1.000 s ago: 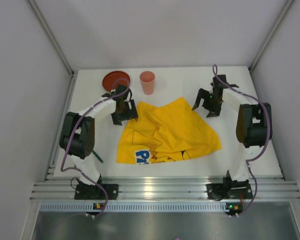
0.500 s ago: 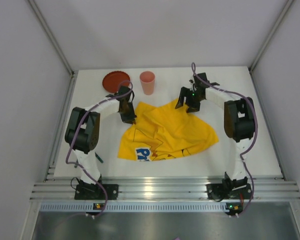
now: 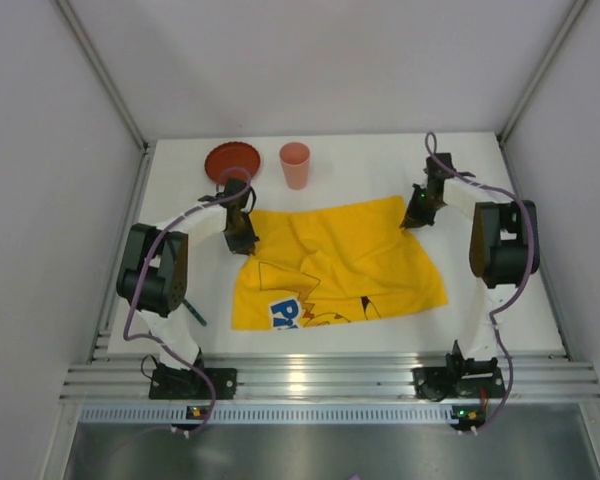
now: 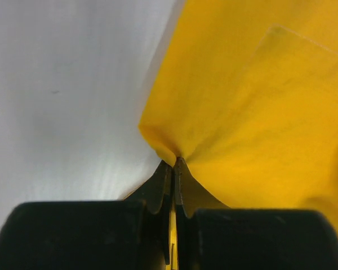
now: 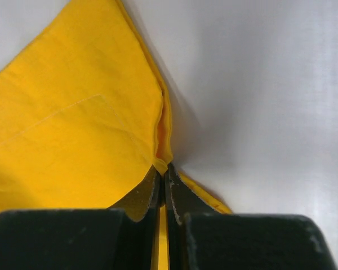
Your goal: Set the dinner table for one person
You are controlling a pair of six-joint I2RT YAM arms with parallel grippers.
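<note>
I see plain pale grey walls (image 3: 320,60) on three sides and a ribbed aluminium rail (image 3: 320,380) in front.

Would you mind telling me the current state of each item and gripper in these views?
yellow cartoon-printed cloth: spread but wrinkled on the dinner table, both side edges pinched.
pink cup: upright, mouth up.
red plate: lying flat, right side up.
left gripper: shut on the cloth's left edge.
right gripper: shut on the cloth's right edge.
</note>
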